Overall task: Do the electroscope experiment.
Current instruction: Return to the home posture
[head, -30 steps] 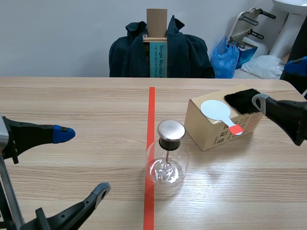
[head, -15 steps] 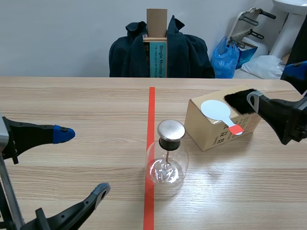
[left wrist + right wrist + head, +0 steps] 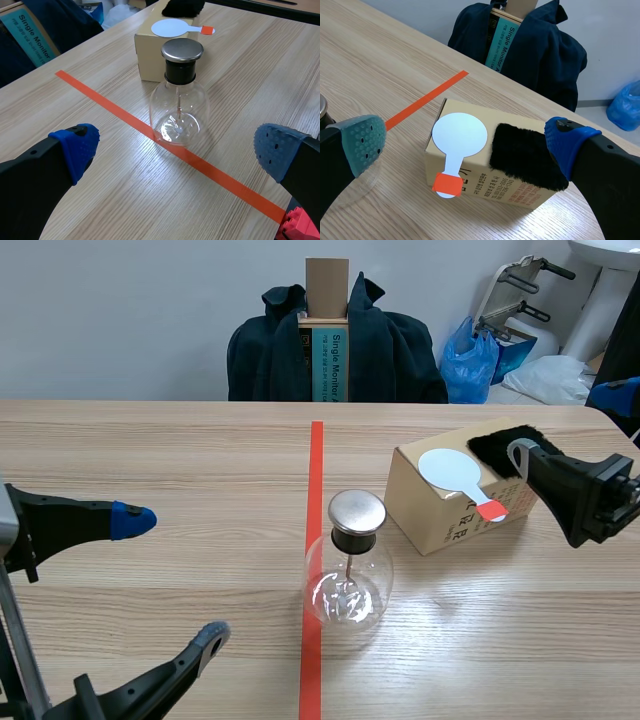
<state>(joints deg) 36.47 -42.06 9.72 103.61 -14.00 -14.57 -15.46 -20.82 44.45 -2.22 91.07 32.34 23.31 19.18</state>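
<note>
right gripper (image 3: 464, 144) slid nearer the fuzzy black fur pad (image 3: 525, 155), jaws spread wide.

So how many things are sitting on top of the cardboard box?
2. A white round paddle with an orange tip lies on the cardboard box, nearer the glass flask; a black fuzzy pad lies beside it. Nothing else shows on top.

On the tape line (image 3: 316, 455) near the middle of the worktop (image 3: 150, 450), toward the near edge — the flask (image 3: 347, 580). Right of it and slightly behind, the box (image 3: 440, 518); on its top, the paddle (image 3: 450, 470) at the left, the fur pad (image 3: 497, 448) just beside at the right. Left gripper (image 3: 178, 147) by the near left corner, right gripper (image 3: 466, 136) at the right edge beside the pad.
</note>
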